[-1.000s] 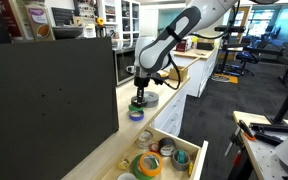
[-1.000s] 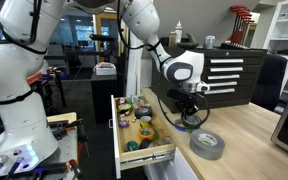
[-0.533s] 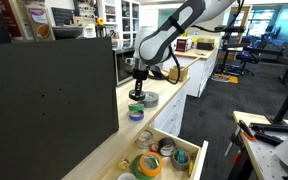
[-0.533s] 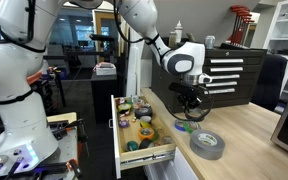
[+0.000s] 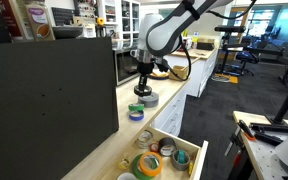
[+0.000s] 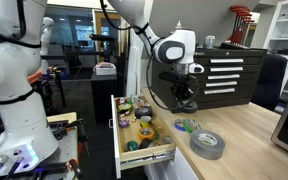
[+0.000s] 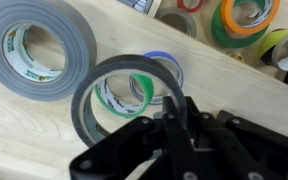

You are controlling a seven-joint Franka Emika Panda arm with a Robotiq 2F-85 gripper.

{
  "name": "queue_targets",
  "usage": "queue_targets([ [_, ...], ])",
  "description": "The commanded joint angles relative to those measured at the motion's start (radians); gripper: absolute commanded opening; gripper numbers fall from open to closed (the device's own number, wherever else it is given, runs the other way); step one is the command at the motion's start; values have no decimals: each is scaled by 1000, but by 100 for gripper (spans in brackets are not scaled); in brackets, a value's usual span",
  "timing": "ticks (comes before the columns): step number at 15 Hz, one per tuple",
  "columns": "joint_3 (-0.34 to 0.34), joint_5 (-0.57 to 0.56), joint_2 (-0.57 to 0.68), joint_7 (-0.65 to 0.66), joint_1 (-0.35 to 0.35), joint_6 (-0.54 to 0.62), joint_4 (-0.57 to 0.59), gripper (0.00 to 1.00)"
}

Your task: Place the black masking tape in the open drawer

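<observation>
The gripper pinches the rim of the black masking tape, holding it above the counter. Only the wrist view shows a blue roll and a green roll through the ring, with the grey roll alongside. In both exterior views the open drawer lies near, apart from the tape.

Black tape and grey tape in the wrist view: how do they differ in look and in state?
Colour: the black tape is nearly black; the grey tape is grey with a white core. Build: the black tape is a thin ring with a wide hole; the grey tape has a thick winding. State: the gripper holds the black tape above the counter; the grey tape lies flat on it. Both are round rolls.
</observation>
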Motion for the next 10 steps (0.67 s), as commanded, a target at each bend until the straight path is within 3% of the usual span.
queue_targets([
  [1, -49, -59, -141, 151, 74, 34, -185, 3],
  [10, -54, -219, -231, 373, 187, 60, -437, 3],
])
